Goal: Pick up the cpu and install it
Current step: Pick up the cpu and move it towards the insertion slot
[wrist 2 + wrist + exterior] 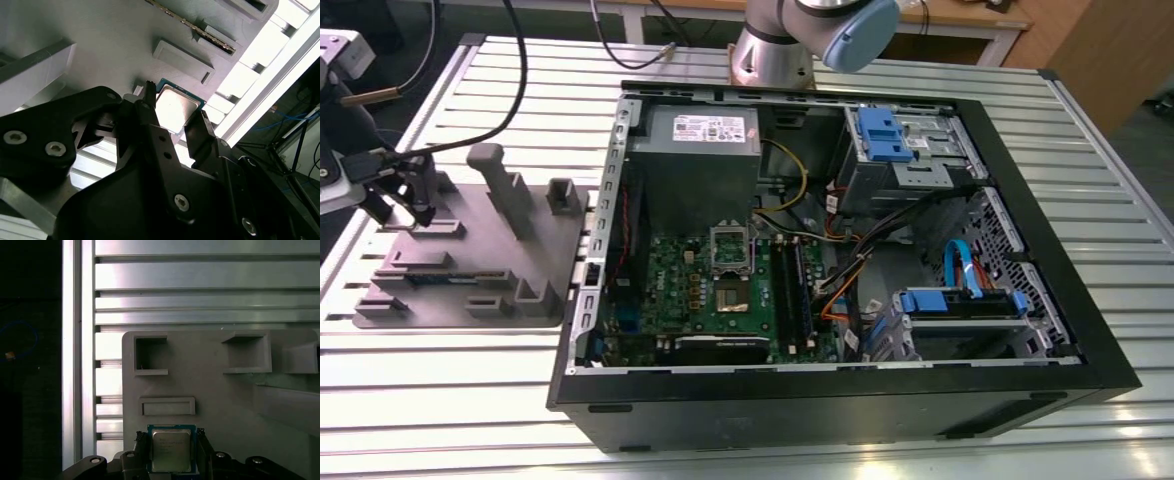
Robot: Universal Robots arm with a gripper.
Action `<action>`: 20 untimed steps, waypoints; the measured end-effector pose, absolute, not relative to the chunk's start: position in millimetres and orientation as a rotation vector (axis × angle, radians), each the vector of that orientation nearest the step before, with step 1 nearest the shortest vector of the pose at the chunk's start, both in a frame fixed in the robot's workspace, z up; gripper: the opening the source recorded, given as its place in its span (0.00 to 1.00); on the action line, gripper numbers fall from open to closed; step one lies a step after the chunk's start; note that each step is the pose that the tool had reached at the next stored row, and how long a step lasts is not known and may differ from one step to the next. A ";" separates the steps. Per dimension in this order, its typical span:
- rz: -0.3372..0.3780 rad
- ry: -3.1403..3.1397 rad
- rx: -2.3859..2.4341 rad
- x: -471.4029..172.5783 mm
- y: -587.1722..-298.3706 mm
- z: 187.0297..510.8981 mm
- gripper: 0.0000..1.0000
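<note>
First wrist view: black gripper (171, 436), jaws closed, grips small silver-grey square cpu (170, 450) on grey plate (210, 390); grasp stage, likely; needs even grip.

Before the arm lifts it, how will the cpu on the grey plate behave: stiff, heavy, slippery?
The cpu is a thin flat square, so probably stiff and light. Its metal top shines, so it may be slippery. It is held flat between the jaws, so it should hardly roll or tip.
</note>
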State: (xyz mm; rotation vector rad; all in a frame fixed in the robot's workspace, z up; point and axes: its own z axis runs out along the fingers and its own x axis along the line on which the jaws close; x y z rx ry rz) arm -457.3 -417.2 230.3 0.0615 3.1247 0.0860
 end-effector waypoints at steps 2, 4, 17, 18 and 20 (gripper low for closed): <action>0.086 3.125 0.062 -457.4 -417.2 230.9 0.47; 0.086 3.125 0.062 -457.3 -417.2 231.5 0.47; 0.086 3.125 0.061 -457.3 -417.2 235.3 0.47; 0.086 3.125 0.062 -457.3 -417.2 235.4 0.47; 0.086 3.125 0.061 -457.3 -417.2 235.7 0.47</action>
